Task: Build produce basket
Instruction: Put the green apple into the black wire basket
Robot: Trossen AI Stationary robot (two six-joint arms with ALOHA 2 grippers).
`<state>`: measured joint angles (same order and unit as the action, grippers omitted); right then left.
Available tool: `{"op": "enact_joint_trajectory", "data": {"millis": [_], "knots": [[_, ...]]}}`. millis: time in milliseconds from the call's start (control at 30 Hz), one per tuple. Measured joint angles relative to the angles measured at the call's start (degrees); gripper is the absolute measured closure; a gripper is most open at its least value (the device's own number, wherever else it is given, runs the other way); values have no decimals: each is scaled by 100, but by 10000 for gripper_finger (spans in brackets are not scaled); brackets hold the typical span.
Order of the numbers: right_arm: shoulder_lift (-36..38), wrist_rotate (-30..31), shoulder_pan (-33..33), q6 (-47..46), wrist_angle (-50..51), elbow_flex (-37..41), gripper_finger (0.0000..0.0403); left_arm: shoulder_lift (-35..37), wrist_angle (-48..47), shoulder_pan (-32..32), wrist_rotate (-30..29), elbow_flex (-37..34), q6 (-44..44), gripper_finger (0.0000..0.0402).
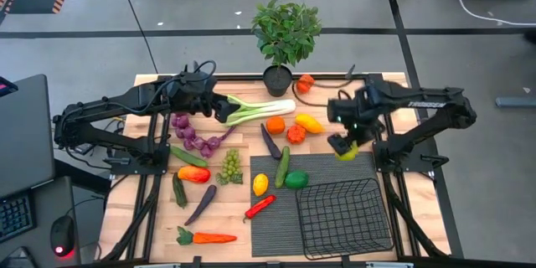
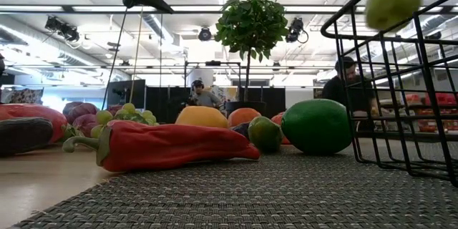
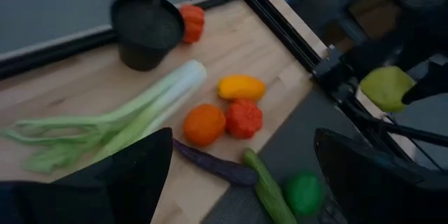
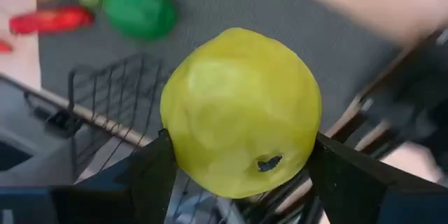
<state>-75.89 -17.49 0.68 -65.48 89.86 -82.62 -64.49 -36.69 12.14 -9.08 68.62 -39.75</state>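
My right gripper [image 1: 346, 147] is shut on a yellow-green round fruit [image 4: 241, 112], high over the far right part of the dark ribbed mat [image 1: 276, 222], just beyond the far rim of the black wire basket [image 1: 343, 216]. The basket stands on the mat's near right part with nothing showing in it. My left gripper [image 1: 219, 110] hovers open above the white-green leek [image 1: 260, 110], touching nothing. The rest of the produce lies on the wood and the mat: a green lime [image 1: 296, 179], a lemon [image 1: 260, 184], a red pepper [image 1: 260, 207] and a carrot [image 1: 205, 237]. My right gripper pinches the fruit by two opposite sides [image 4: 175, 147], one finger [image 4: 143, 171] on each. The fingers come from above, pointing steeply down. The fruit hangs lifted clear of the mat and the basket, its dimpled end [image 4: 269, 162] toward the wrist camera.
A potted plant [image 1: 285, 42] stands at the table's far edge. Purple onions [image 1: 191, 132], green grapes [image 1: 230, 166], eggplants [image 1: 270, 141] and orange and yellow pieces [image 1: 293, 127] crowd the table's middle. In the low view, people [image 2: 343, 89] sit beyond the table.
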Motion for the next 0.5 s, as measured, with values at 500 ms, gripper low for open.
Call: {"op": "enact_joint_trajectory", "data": {"millis": [500], "knots": [[-111,-429,2889,-4145,-852,2,110,-153,-6,-709,435,7,166,47]]}}
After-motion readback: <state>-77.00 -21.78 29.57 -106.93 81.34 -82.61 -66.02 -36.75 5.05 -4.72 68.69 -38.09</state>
